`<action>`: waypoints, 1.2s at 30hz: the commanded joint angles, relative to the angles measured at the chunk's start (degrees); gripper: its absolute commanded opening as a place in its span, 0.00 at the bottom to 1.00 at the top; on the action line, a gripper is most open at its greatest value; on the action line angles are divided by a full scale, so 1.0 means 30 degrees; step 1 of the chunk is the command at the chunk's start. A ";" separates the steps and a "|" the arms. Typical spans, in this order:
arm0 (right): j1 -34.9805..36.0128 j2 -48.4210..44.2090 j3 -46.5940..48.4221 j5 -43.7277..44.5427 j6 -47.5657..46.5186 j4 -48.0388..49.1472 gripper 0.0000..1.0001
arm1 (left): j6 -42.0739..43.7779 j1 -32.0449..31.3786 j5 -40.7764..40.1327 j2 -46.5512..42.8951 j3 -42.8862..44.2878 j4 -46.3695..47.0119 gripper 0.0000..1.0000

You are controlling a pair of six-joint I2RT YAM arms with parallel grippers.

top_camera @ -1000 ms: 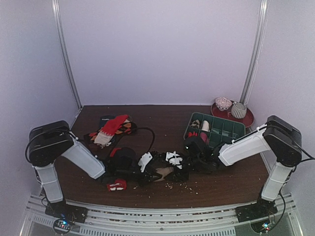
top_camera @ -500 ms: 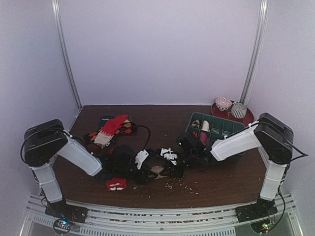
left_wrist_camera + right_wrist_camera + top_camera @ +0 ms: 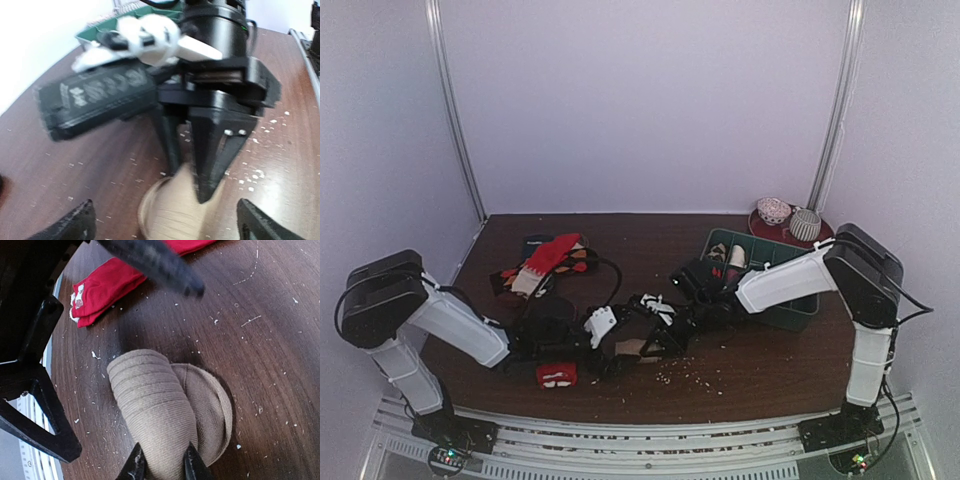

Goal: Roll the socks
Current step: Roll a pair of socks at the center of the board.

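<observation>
A tan-brown sock [image 3: 155,405], rolled into a short bundle with a flap beside it, lies on the dark wooden table [image 3: 760,365]. My right gripper [image 3: 164,467] is shut on its near end. In the left wrist view the same sock [image 3: 167,217] sits between the wide-apart fingertips of my open left gripper [image 3: 165,225], which do not touch it. From above, the tan sock [image 3: 628,348] lies where the left gripper [image 3: 616,352] and the right gripper [image 3: 644,334] meet. A red sock [image 3: 557,376] with white marks, folded small, lies near the front edge [image 3: 107,287].
A heap of red and patterned socks [image 3: 545,260] lies at the back left. A green compartment tray [image 3: 775,262] stands at the right, with a red plate [image 3: 825,240] holding a patterned cup and a striped pot behind it. Pale crumbs [image 3: 685,378] dot the table.
My left gripper has opened and let go of the tan sock, its arm drawing back left. My right gripper has closed on the sock and shifted left.
</observation>
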 commanded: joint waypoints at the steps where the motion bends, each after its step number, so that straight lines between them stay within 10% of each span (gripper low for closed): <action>1: -0.0198 0.1429 -0.1321 0.1612 0.0957 -0.5611 0.20 | 0.1601 0.0169 -0.1318 -0.0290 -0.0382 0.1997 0.98; 9: -0.0424 0.2178 -0.0676 0.0580 0.0903 -0.6692 0.20 | 0.2201 0.0216 0.0293 0.0129 -0.1182 0.3746 0.94; 19: -0.0617 0.2705 -0.0425 0.0488 0.0784 -0.7388 0.20 | 0.1980 0.0216 0.2780 0.2477 0.0677 0.2190 0.52; 36: -0.0643 0.2959 -0.0240 0.0545 0.0513 -0.7735 0.19 | 0.0003 0.0518 0.1492 0.2454 -0.0736 0.2932 0.57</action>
